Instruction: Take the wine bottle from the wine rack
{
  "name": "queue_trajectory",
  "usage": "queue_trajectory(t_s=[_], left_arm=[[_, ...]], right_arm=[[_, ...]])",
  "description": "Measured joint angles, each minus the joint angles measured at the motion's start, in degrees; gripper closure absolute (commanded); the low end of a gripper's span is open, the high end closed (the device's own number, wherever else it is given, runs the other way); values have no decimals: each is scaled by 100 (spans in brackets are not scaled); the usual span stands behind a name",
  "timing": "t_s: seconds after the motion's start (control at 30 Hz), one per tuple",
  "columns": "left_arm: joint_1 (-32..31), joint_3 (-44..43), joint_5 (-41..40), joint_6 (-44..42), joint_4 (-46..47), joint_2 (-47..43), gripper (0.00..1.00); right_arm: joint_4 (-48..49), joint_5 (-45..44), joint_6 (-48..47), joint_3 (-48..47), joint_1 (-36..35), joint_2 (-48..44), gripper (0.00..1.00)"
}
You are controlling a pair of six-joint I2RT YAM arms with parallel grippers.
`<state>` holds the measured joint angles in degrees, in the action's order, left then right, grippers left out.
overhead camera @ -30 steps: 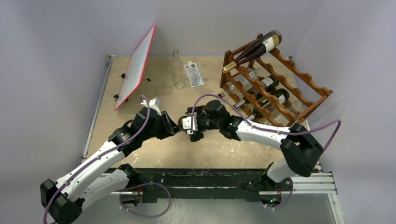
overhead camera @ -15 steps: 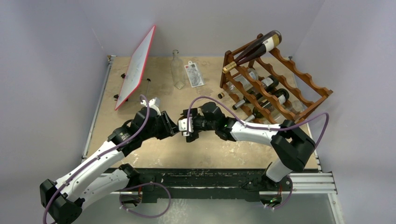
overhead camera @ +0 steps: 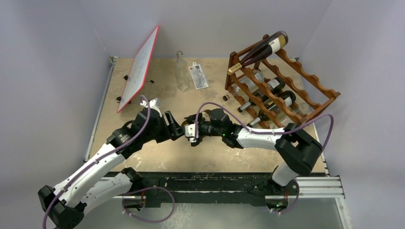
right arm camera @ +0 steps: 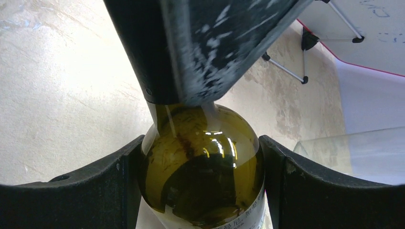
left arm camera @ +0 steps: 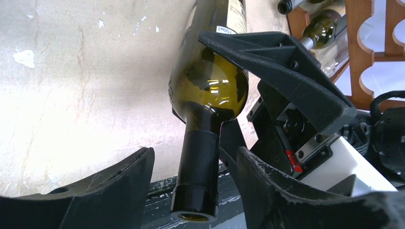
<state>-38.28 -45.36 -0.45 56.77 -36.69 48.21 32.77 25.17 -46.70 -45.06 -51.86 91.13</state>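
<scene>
The left gripper [left arm camera: 193,160], still clamped a second ago, is now spreading its fingers. The neck of the dark green glass wine bottle [left arm camera: 210,86] is lying free between them. The right gripper [right arm camera: 201,143] is pinching its shoulder, both fingers against the glass, well apart from the scalloped reddish-brown wooden wine rack [overhead camera: 286,90].

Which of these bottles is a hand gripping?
The olive-green glass wine bottle: the right hand clasps its body. The others rest on the reddish-brown wooden wine rack, and the clear glass bottle stands alone.
</scene>
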Motion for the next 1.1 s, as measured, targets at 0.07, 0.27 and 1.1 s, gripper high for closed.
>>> queue_trajectory(t_s=[0.07, 0.27, 1.1], left_arm=[[0, -98, -107, -66, -127, -22, 30], [0, -468, -619, -356, -424, -286, 27], [0, -140, -2326, 249, 669, 221, 21]], right_arm=[[267, -7, 101, 127, 0, 0, 75], [1130, -59, 896, 374, 17, 44, 90], [2111, -962, 2736, 243, 87, 601, 96]])
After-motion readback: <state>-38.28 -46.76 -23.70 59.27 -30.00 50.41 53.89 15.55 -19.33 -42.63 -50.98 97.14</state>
